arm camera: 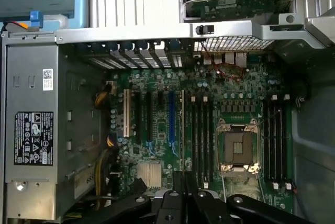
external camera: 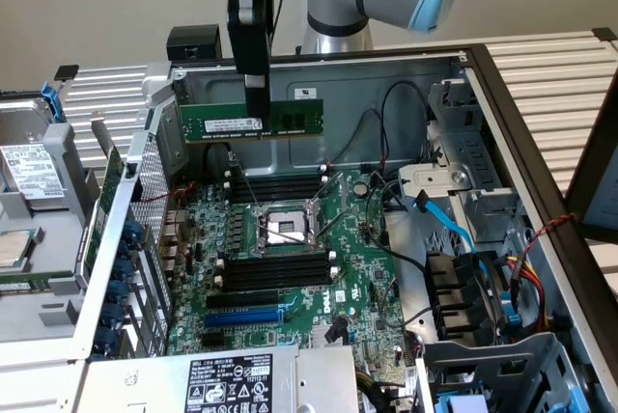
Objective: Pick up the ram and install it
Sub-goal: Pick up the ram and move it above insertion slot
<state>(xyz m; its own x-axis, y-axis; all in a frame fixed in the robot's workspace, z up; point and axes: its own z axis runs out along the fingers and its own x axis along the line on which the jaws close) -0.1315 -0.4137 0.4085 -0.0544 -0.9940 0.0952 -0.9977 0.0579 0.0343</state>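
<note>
Above the case's [external camera: 357, 77] motherboard [external camera: 362, 283], the tool [external camera: 256, 96] grips the ram [external camera: 217, 124].

Print on the sticker [external camera: 232, 124] of the ram [external camera: 294, 116] and on the power supply label [external camera: 228, 381] is unreadable.

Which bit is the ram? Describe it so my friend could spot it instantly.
Look into the open computer case, above its green motherboard. The black fingers pinch the ram: a thin green strip with a white label, held in the air, unlike the black slots fixed on the board.
</note>
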